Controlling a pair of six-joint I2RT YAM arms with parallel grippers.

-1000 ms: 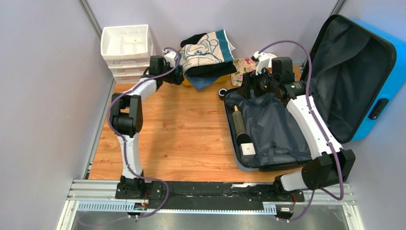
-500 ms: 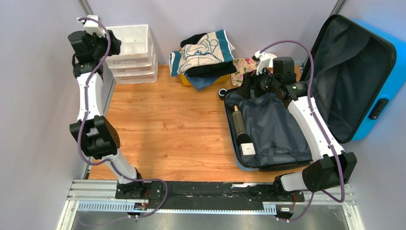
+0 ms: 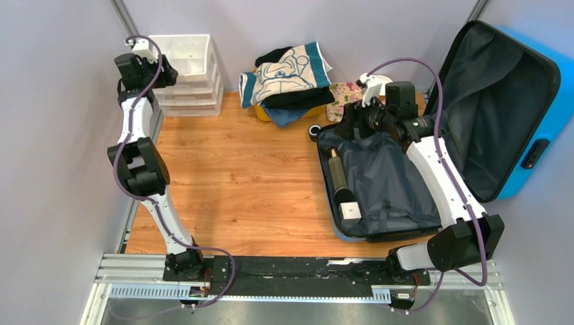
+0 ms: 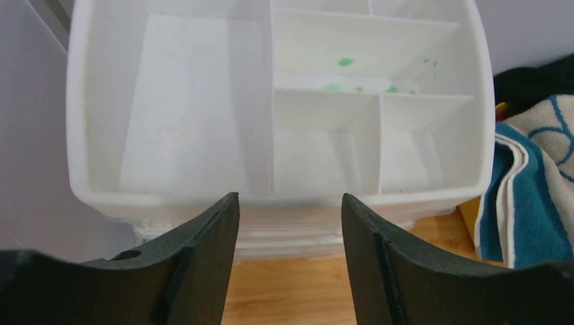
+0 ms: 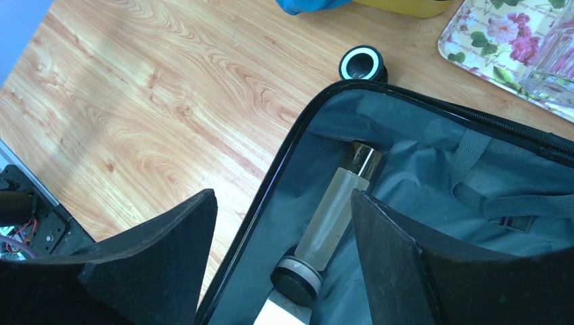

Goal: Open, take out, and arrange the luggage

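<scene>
Right gripper [image 5: 281, 195] hangs open (empty) over the luggage [image 3: 389, 186]; we should straddle the bottle [image 5: 335, 213] squarely, left wall side.

The wooden table [image 3: 257, 176] carries a white drawer unit [image 3: 181, 74] at its far left corner. A yellow tub [image 5: 406, 5] stands at the far edge near the middle, with a floral tray [image 3: 344, 95] just right of it. The open suitcase [image 3: 386, 183] lies on the right side, with a small black cap [image 3: 315, 131] just beside its far left corner.
</scene>
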